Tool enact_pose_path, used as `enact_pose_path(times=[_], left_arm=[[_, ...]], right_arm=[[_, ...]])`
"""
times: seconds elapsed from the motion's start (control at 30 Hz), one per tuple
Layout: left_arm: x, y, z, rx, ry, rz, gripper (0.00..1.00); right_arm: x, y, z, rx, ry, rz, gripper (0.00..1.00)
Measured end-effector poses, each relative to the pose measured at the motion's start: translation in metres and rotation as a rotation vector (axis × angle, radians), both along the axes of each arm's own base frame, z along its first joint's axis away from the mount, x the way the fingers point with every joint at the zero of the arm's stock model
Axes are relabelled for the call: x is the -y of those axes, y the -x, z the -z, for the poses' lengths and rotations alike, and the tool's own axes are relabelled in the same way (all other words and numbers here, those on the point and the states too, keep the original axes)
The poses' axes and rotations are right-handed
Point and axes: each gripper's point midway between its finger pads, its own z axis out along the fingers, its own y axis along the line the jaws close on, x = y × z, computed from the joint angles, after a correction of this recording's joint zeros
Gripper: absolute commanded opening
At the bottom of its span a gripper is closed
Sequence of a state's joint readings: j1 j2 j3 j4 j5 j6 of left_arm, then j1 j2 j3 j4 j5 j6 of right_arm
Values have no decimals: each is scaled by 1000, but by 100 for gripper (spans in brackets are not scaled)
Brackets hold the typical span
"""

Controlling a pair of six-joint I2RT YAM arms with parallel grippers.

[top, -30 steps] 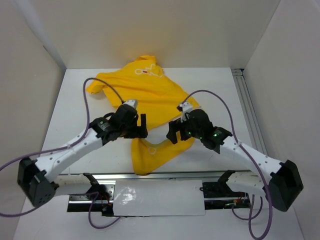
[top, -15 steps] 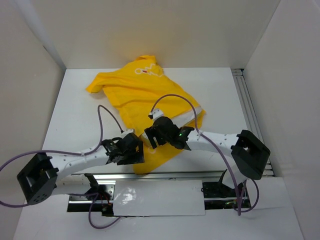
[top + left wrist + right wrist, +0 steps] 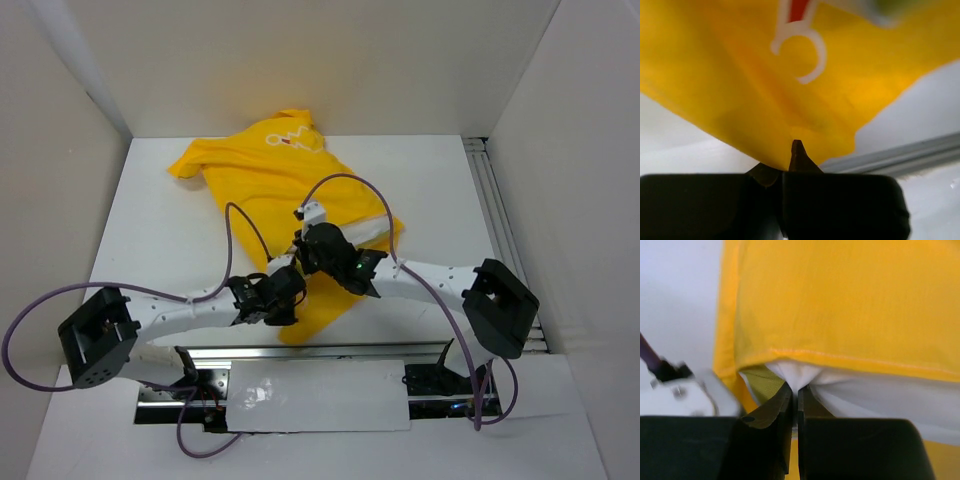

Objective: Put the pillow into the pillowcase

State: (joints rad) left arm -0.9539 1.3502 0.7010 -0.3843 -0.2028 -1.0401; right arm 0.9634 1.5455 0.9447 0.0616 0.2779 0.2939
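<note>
The yellow pillowcase [image 3: 265,180] lies crumpled across the middle of the table, printed side up. A strip of the white pillow [image 3: 372,233] shows at its right edge. My left gripper [image 3: 286,302] is at the case's near corner. In the left wrist view the left gripper [image 3: 791,149] is shut on the yellow pillowcase [image 3: 755,95] edge. My right gripper [image 3: 313,252] sits just behind it, over the case. In the right wrist view the right gripper [image 3: 796,388] is shut on a pinch of white pillow [image 3: 880,395] fabric just below the hem of the pillowcase [image 3: 840,300].
An aluminium rail [image 3: 330,351] runs along the near table edge, with a white plate [image 3: 320,395] in front of it. Another rail [image 3: 500,225] lines the right side. White walls enclose the table. The left arm's wrist [image 3: 687,395] lies close beside the right gripper.
Both grippers have gone from open to shut on fabric. The left gripper came down to the case's near corner, and the right gripper edged back and left. The pillowcase shifted slightly.
</note>
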Motion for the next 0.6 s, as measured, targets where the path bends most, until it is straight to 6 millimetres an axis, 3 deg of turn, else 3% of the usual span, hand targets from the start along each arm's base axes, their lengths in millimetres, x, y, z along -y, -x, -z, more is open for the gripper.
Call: enact_pose_path(times=[0.13,0.27,0.37,0.5,0.57,0.6], left_arm=[[27,11,-26,59,67,83,0],[36,19,-44,87,86,115,0],[59,32,-63,115,127,205,0],[74,37,-75,116,149,242,0],[71,40,-71,95,127,248,8],[68,43,-69,83,111,251,23]], right_arm=[[-11,-13,-27,48,-67,-26,0],[-8,-25,-35,37,-117,-40,0],[-9,-27,-34,14,-137,-59,0],[-7,-26,-27,-20,-151,-74,14],[-1,-18,-17,-53,-147,-75,34],[5,-13,-11,-76,-142,-70,51]])
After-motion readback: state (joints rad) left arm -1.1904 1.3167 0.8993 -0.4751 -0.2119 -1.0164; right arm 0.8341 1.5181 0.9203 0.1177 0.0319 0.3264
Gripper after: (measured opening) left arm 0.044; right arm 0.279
